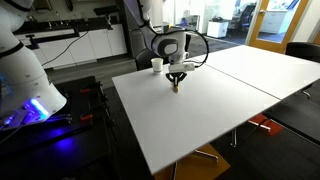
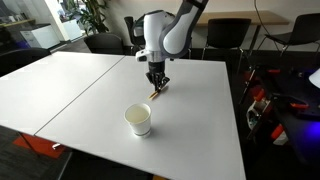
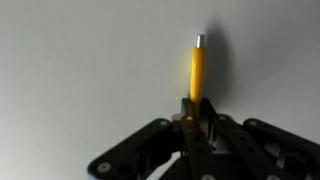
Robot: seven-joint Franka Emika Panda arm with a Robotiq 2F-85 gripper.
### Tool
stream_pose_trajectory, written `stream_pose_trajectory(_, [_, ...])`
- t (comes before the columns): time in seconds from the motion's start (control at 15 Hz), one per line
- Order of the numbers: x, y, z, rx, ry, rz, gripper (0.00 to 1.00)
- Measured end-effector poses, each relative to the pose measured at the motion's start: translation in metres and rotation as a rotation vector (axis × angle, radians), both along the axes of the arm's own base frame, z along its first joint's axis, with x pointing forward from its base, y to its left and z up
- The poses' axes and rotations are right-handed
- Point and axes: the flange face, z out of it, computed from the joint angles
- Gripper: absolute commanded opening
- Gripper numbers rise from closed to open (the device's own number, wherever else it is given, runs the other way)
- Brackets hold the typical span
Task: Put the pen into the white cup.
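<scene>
My gripper (image 3: 198, 112) is shut on the pen (image 3: 197, 70), a thin orange stick with a silver tip that points away from the fingers over the white table. In both exterior views the gripper (image 1: 176, 80) (image 2: 157, 85) hangs just above the table with the pen (image 2: 155, 94) sticking out below it. The white cup (image 2: 138, 120) stands upright on the table, apart from the gripper and closer to the table edge. It also shows in an exterior view (image 1: 157, 65), beyond the gripper.
The white table (image 1: 200, 110) (image 2: 90, 90) is made of two joined tops. Chairs (image 2: 225, 35) and plants stand behind it. A lit machine base (image 1: 35, 100) and dark equipment (image 2: 290, 100) sit beside the table.
</scene>
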Motion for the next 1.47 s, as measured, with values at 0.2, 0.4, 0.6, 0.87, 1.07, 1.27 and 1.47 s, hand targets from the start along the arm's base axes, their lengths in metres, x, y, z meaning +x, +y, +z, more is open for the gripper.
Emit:
stream_pose_trajectory(0.2, [0.004, 0.001, 0.008, 0.068, -0.017, 0.017, 0.03])
stream_pose_trajectory(0.4, [0.008, -0.006, 0.018, 0.143, -0.043, 0.037, 0.03])
stream_pose_trajectory(0.6, [0.011, -0.016, 0.028, 0.205, -0.065, 0.045, 0.03])
stream_pose_trajectory(0.87, [0.013, -0.017, 0.032, 0.243, -0.061, 0.049, 0.03])
stream_pose_trajectory(1.07, [0.016, -0.005, 0.037, 0.27, -0.059, 0.087, 0.03])
stream_pose_trajectory(1.27, [0.02, 0.01, 0.045, 0.309, -0.074, 0.115, 0.03])
stream_pose_trajectory(1.47, [0.024, 0.023, 0.054, 0.377, -0.093, 0.091, 0.03])
